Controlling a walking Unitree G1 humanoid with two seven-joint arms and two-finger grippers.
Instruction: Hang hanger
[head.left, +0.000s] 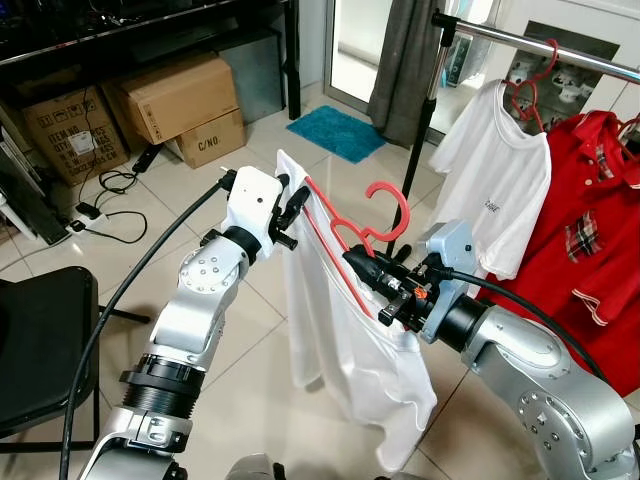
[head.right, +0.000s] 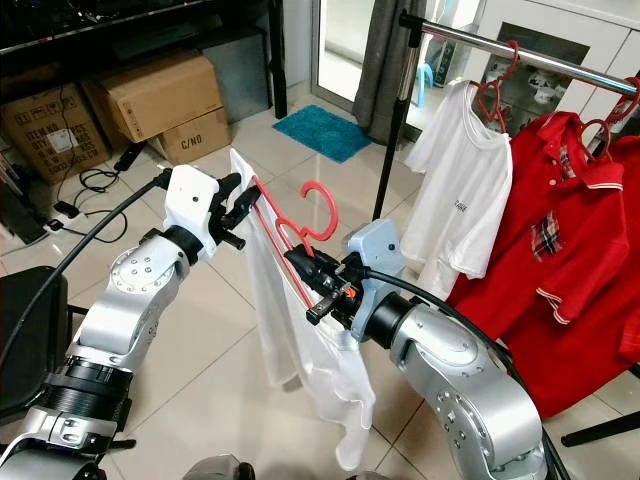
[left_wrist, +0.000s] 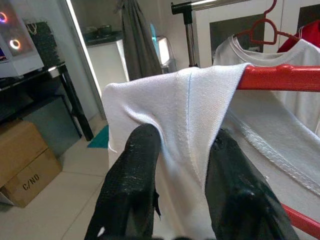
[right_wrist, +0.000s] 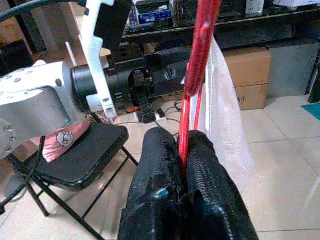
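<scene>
Chair: a black folding chair (head.left: 40, 340) is standing on the tiled floor (head.left: 250, 340) at the far left, beside the left arm
Boxes: cardboard boxes (head.left: 175, 105) are sitting on the floor under a dark shelf, with cables lying near them
Left end effector: the left end effector (head.left: 292, 212) is open around the shoulder seam of the white shirt (head.left: 350, 350) where it is draping over one end of the hanger; the fingers (left_wrist: 132, 185) are apart, with the cloth loose between them
Hanger: the red hanger (head.left: 350, 235) is being held in mid-air between the two arms, tilted, its hook pointing up toward the rail, apart from it
Right end effector: the right end effector (head.left: 368, 268) is clamping the hanger's red bar, fingers (right_wrist: 160, 185) closed tight on it
Rail: a metal clothes rail (head.left: 540, 45) is carrying a white T-shirt (head.left: 495, 190) and a red polo shirt (head.left: 590, 250) on red hangers at the right
</scene>
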